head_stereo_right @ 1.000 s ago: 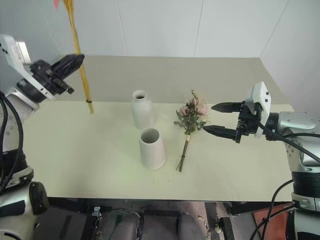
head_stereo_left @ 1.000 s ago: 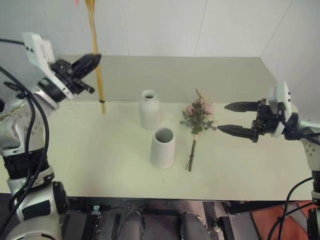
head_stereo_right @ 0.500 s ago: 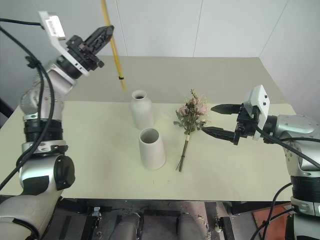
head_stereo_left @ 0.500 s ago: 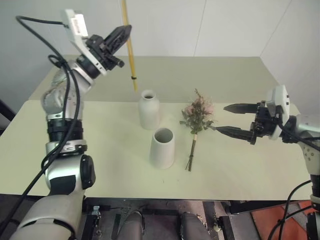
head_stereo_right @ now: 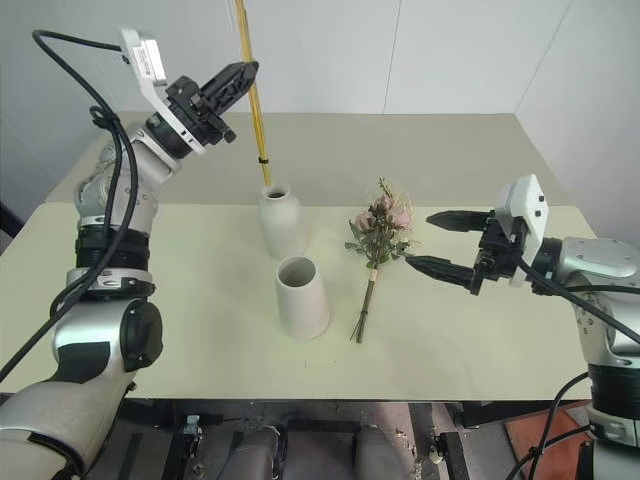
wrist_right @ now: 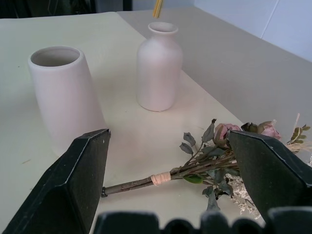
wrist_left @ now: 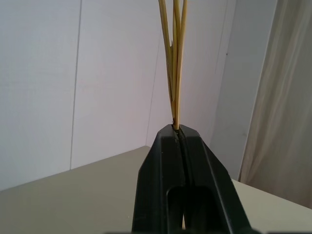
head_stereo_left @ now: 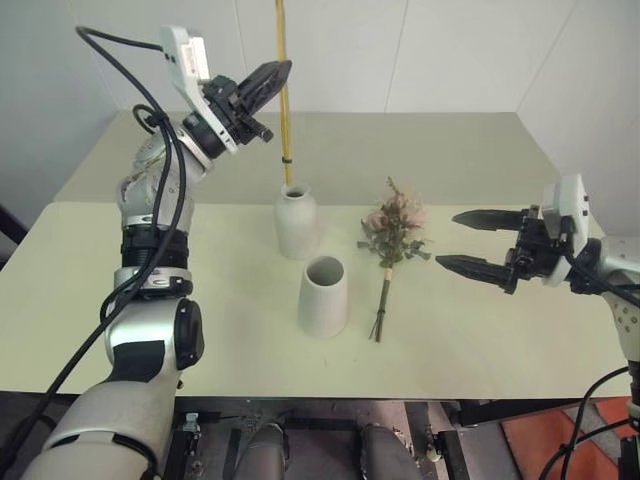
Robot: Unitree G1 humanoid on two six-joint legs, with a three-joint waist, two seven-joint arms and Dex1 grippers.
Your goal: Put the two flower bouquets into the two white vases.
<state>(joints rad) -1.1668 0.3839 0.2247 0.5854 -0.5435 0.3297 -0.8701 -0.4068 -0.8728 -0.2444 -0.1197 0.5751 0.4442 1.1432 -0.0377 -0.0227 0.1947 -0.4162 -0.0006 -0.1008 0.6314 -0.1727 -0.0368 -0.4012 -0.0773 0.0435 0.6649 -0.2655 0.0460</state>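
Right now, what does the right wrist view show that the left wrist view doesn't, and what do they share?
Right wrist view alone: the open right gripper, jaws wide apart, facing the rose bunch lying on the table, with the wide vase and the bottle vase beyond.

Left wrist view alone: the left gripper, jaws shut on the straw stems, which rise before a white wall.

Shared: the straw stems, whose lower tips hang just above the bottle vase's mouth, and the pale tabletop.
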